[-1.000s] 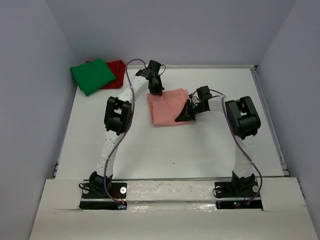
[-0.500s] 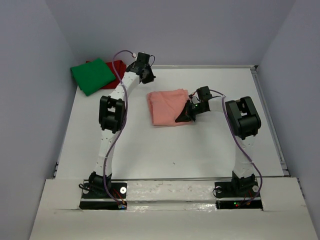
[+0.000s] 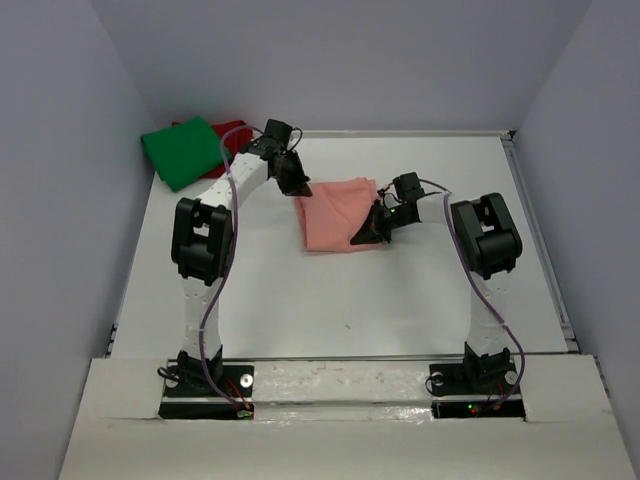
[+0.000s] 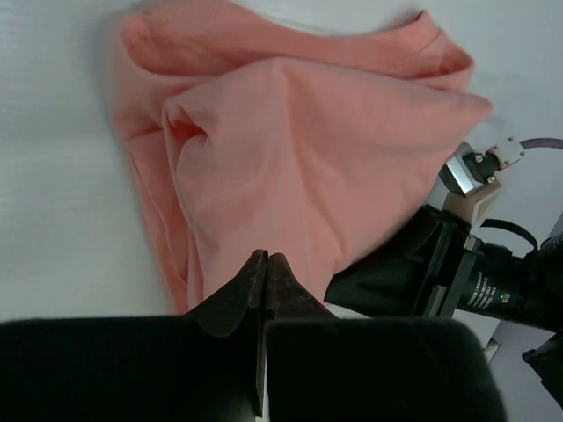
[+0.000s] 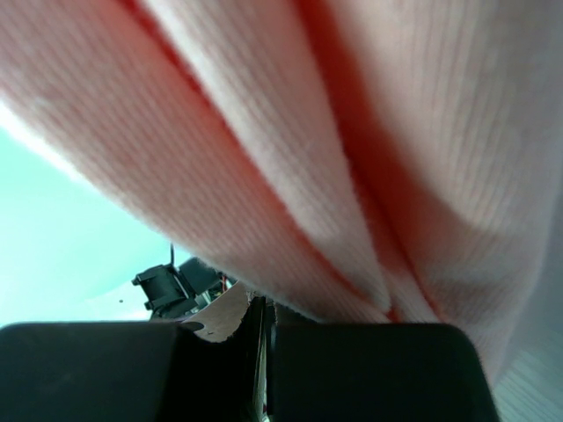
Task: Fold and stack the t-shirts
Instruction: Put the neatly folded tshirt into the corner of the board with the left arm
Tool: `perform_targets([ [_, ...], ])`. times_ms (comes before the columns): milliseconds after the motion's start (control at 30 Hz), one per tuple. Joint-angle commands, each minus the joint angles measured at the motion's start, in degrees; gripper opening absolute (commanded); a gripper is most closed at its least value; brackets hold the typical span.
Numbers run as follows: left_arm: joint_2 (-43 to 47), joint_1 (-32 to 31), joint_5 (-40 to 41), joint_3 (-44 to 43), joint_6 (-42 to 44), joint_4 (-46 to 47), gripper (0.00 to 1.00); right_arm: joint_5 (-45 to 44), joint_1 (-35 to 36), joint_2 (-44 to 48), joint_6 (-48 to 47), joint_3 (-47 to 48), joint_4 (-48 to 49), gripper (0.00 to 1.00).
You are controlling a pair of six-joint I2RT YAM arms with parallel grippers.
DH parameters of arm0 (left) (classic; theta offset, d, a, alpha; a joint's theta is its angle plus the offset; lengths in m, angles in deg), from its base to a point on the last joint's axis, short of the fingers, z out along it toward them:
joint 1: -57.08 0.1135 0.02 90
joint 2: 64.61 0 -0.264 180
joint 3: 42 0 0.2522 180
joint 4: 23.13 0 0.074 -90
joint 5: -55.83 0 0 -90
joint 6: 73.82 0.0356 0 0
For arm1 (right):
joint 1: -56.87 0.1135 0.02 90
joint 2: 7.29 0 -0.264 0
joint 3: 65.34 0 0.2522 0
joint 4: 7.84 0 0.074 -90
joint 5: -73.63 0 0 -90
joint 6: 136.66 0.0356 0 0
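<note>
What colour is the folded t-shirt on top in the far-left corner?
Bright green cotton t-shirt, lying over a dark red t-shirt; top external view shows it best.

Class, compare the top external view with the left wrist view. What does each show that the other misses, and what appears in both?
Only the top external view shows the green t-shirt and the dark red t-shirt partly under it, at the far left. Only the left wrist view shows that the left tool has its fingers pressed together with nothing between them, over the cloth. Both show the salmon-pink t-shirt, loosely folded, and the right tool at its edge.
</note>
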Motion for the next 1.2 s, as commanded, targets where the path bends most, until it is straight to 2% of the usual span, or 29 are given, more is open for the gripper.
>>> perform_targets([
  [0, 4.96, 0.0, -5.35, 5.25, -0.73, 1.24, 0.26, -2.9, 0.4, -0.11, -1.54, -1.15, -1.74, 0.0],
  [33, 5.31, 0.08, -5.53, 5.96, -0.81, 1.68, 0.34, -2.9, 0.4, -0.12, -1.63, -0.97, -1.74, 0.0],
  [67, 5.93, 0.35, -5.7, 7.71, -0.99, 2.9, 0.47, -2.9, 0.4, -0.2, -1.63, -0.97, -1.74, 0.0],
  [100, 6.28, 0.44, -5.79, 8.69, -0.99, 3.96, 0.55, -2.9, 0.4, -0.2, -1.63, -0.88, -1.83, 0.0],
  [200, 7.16, 1.05, -6.4, 12.37, -1.95, 8.25, 0.66, -2.81, 0.4, -0.2, -1.54, -0.62, -1.74, 0.0],
  [400, 7.87, 1.49, 2.03, 13.7, -2.4, 8.01, 0.68, -2.81, 0.4, 0.15, -1.54, -0.97, -1.74, 0.0],
  [667, 6.03, 1.49, 2.47, 14.85, -2.57, 10.81, 0.68, -2.81, 0.4, 0.23, -1.8, -1.32, -1.74, 0.0],
  [1167, -3.82, 1.4, 2.99, 9.84, -3.27, 13.11, 0.68, -2.55, 0.4, 0.06, -1.98, -1.5, -1.65, 0.0],
])
